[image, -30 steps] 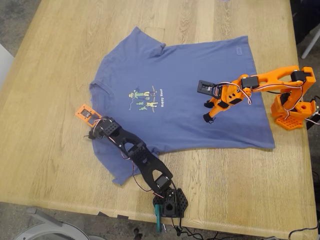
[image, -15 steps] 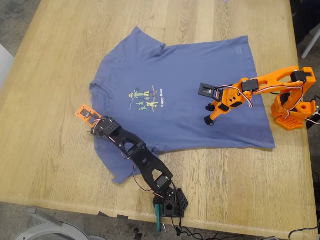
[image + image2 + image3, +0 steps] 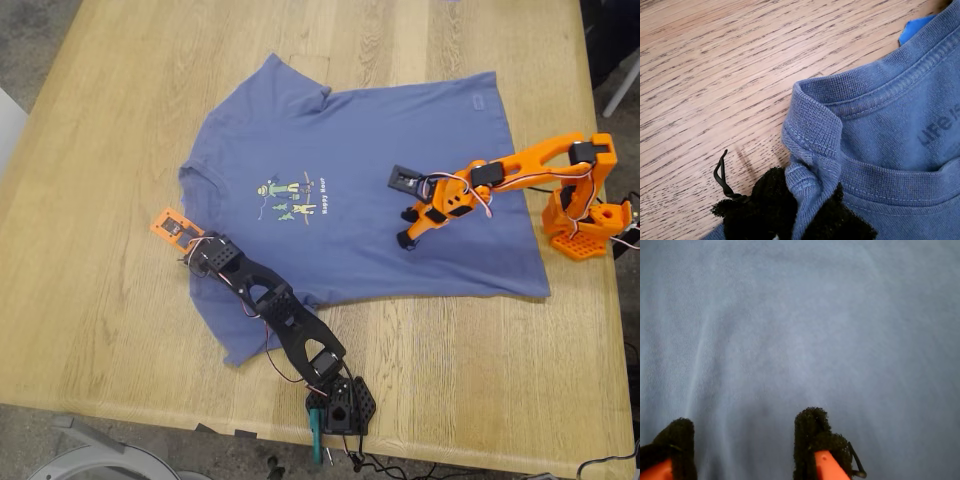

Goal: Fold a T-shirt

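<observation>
The slate-blue T-shirt (image 3: pixel 350 180) lies spread flat on the wooden table (image 3: pixel 100 300), its collar toward the exterior view's left. My first gripper (image 3: pixel 186 263), on the black arm, is shut on a fold of the ribbed collar (image 3: pixel 812 132); in the first wrist view its black pads (image 3: pixel 765 200) pinch the cloth from both sides. My second gripper (image 3: pixel 405 240), on the orange arm, hovers open just over the shirt's lower body, its two padded fingertips (image 3: pixel 812 432) well apart above bare blue cloth (image 3: pixel 800 315). The small chest print (image 3: pixel 285 198) faces up.
The orange arm's base (image 3: pixel 585 225) stands near the table's edge at the exterior view's right. The black arm's base (image 3: pixel 340 405) sits at the near edge. A tiny bright-blue scrap (image 3: pixel 917 27) lies beside the collar. Bare wood surrounds the shirt.
The orange arm has stretched out and swung its open gripper a little toward the exterior view's left, low over the shirt. The black arm has stayed almost still at the collar.
</observation>
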Motion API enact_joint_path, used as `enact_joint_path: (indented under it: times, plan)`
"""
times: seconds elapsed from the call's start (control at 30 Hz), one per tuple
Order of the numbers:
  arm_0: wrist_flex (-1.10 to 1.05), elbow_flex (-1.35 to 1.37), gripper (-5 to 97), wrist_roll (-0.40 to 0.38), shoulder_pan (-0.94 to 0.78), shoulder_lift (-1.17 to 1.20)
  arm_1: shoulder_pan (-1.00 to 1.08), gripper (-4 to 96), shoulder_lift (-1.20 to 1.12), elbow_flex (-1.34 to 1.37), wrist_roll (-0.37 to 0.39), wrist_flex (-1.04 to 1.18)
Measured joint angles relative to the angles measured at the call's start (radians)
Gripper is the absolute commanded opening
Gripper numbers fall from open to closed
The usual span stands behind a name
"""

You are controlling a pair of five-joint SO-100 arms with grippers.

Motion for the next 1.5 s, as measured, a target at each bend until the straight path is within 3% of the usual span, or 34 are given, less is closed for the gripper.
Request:
enact_joint_path:
  times: [0.2, 0.63, 1.17, 1.5]
  plan:
    - [-0.005, 0.002, 0, 0.000, 0.005, -0.003, -0.002, 33.2, -0.129, -0.146, -0.009, -0.005]
    - [-0.009, -0.005, 0, -0.006, 0.008, -0.006, -0.032, 33.3, -0.255, -0.146, 0.029, -0.130]
    - [0.011, -0.005, 0, -0.006, 0.017, 0.046, -0.124, 33.5, -0.414, -0.195, 0.202, -0.199]
    - [0.021, -0.005, 0, -0.006, 0.040, 0.075, -0.179, 34.1, -0.508, -0.336, 0.219, -0.055]
